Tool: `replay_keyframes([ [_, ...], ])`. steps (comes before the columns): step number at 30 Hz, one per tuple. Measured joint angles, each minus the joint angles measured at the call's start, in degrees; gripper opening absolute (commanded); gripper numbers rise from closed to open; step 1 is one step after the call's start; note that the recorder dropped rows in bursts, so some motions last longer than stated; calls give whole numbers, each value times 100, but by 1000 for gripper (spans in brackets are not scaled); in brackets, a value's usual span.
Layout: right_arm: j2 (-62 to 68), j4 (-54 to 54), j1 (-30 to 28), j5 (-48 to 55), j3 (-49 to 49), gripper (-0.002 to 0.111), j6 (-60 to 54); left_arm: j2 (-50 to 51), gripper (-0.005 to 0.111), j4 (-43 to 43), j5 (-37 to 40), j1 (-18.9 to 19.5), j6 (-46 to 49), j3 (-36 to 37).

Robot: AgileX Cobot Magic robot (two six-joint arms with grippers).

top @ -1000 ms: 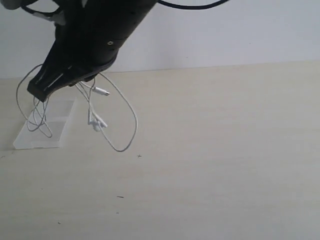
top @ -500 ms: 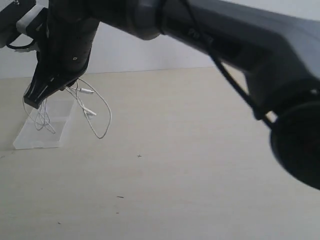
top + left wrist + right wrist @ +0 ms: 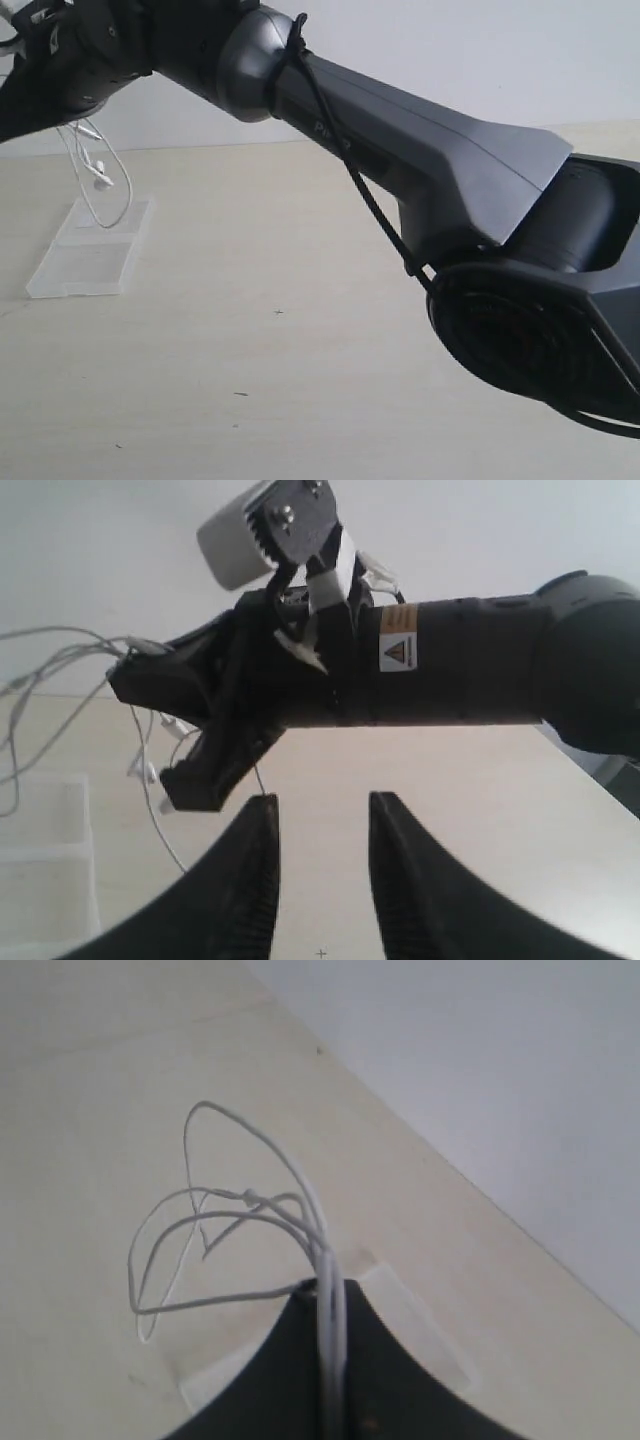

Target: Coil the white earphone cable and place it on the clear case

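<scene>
The white earphone cable [image 3: 100,178] hangs in loose loops from my right gripper [image 3: 40,108], which has reached across to the far left and is shut on it. Its earbuds [image 3: 100,180] dangle above the far end of the clear case [image 3: 88,258], which lies flat on the table. In the right wrist view the strands run pinched between the shut fingers [image 3: 328,1300], with loops [image 3: 200,1222] fanning out over the case [image 3: 425,1335]. My left gripper [image 3: 322,810] is open and holds nothing, a little higher than the right gripper [image 3: 150,680] and the cable [image 3: 60,658].
The right arm's thick dark body [image 3: 450,200] and its black cable [image 3: 360,190] stretch across the exterior view from lower right to upper left. The pale wooden table [image 3: 300,380] meets a white wall [image 3: 450,60] behind.
The right arm has swung further left and up with the cable. The loops that draped on the case now hang above it, and the arm fills much more of the view.
</scene>
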Motion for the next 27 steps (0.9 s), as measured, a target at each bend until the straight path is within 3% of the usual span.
replay_keyframes([
  [6, 327, 2118, -270, -884, -25, 0, -250, 0, 32, 0, 161, 0, 71, 0],
  [15, 316, 4497, -497, -70, -25, 0, -1086, -9, 29, 0, 298, 0, 72, 0],
  [21, 302, 5399, -1152, 430, -25, 0, -1131, -50, 29, -10, 1482, 0, 81, 0],
  [27, 545, 6129, -1336, 369, -49, 0, -1346, -50, 30, -10, 2074, 0, 81, 0],
])
